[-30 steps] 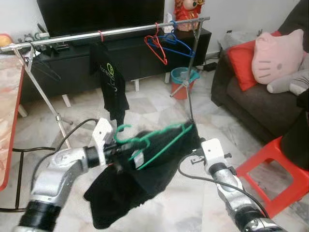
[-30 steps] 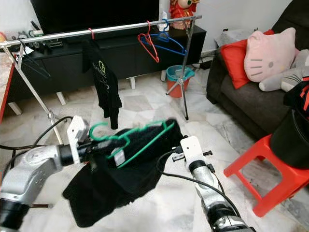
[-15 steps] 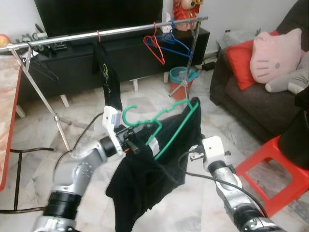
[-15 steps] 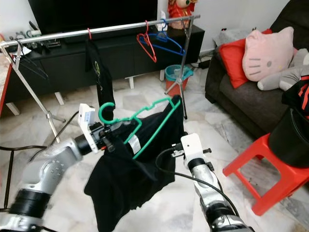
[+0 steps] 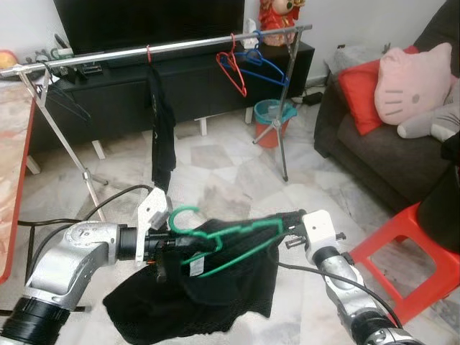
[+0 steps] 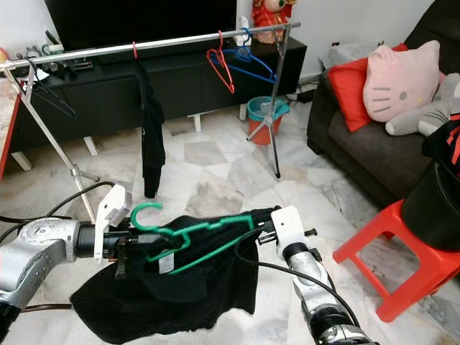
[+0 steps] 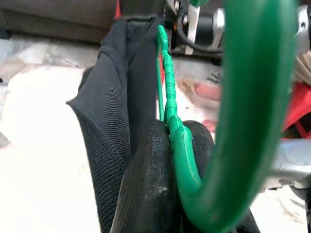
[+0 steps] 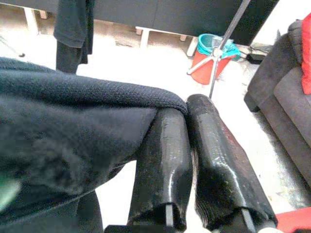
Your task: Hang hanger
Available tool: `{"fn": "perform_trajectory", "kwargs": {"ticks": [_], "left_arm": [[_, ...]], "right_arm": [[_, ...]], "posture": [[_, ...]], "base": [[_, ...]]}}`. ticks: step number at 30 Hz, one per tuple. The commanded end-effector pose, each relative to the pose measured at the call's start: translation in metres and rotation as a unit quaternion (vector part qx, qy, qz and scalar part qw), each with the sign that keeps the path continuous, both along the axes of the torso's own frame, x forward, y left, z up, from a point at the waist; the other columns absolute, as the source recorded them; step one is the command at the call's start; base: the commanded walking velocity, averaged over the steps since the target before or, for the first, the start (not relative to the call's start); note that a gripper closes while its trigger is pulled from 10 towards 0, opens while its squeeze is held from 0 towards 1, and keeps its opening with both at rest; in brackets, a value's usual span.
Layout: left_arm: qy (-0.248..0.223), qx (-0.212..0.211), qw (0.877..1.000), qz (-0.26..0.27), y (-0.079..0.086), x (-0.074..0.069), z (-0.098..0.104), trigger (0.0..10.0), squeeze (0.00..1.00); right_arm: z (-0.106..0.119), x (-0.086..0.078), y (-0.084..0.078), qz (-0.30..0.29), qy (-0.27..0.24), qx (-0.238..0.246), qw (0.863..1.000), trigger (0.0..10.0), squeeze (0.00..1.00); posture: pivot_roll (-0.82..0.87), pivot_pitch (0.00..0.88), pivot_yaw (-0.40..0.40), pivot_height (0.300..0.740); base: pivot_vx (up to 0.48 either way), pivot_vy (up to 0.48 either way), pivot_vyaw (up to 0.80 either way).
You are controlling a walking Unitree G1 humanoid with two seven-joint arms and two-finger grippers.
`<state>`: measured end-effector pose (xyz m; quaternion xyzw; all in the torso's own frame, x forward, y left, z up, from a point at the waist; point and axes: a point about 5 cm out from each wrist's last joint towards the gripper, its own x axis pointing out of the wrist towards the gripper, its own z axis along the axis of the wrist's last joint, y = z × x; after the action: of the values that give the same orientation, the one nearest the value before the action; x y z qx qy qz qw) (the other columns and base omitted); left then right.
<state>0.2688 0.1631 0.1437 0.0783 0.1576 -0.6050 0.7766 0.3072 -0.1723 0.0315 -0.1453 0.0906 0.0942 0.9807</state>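
Left pincer grips green hanger (image 5: 223, 241) carrying unmarked black garment; right pincer grips the garment (image 5: 215, 295).

Rail (image 5: 108, 56) ahead — sofa (image 5: 392, 154) right, stool (image 5: 402, 259) before it; bucket (image 5: 273, 118) behind rail.

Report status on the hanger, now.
Left gripper shut on green hanger; right gripper pinching black garment. Hanger low, short of rail. Nothing between.

Both silver arms low and forward, left gripper (image 5: 167, 248) and right gripper (image 8: 187, 114) each pinched closed.
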Motion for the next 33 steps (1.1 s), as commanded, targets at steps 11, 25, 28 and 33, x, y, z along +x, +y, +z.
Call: {"fn": "perform_trajectory", "kwargs": {"ticks": [11, 25, 28, 33], "left_arm": [[0.024, -0.021, 0.994, -0.108, -0.006, -0.024, 0.007, 10.0, 0.00], [0.021, 0.080, 0.991, -0.110, -0.004, -0.025, -0.013, 10.0, 0.00], [-0.018, 0.153, 0.987, -0.037, -0.004, -0.007, -0.033, 10.0, 0.00], [-0.013, 0.150, 0.988, -0.038, -0.012, -0.006, -0.036, 10.0, 0.00]], "right_arm": [[0.002, 0.001, -0.016, -0.019, 0.003, -0.009, 1.000, 0.0, 0.00], [0.002, 0.002, -0.010, -0.013, -0.001, -0.002, 1.000, 0.0, 0.00], [0.004, 0.003, -0.010, -0.011, -0.003, -0.001, 1.000, 0.0, 0.00], [0.005, 0.004, -0.009, -0.009, -0.003, 0.000, 1.000, 0.0, 0.00]], "posture": [[0.09, 0.000, -0.035, 0.740], [0.08, 0.000, -0.031, 0.740], [0.08, 0.000, -0.032, 0.740], [0.08, 0.000, -0.034, 0.740]], "base": [[0.000, 0.000, 0.00], [0.000, 0.000, 0.00], [0.000, 0.000, 0.00], [0.000, 0.000, 0.00]]}}
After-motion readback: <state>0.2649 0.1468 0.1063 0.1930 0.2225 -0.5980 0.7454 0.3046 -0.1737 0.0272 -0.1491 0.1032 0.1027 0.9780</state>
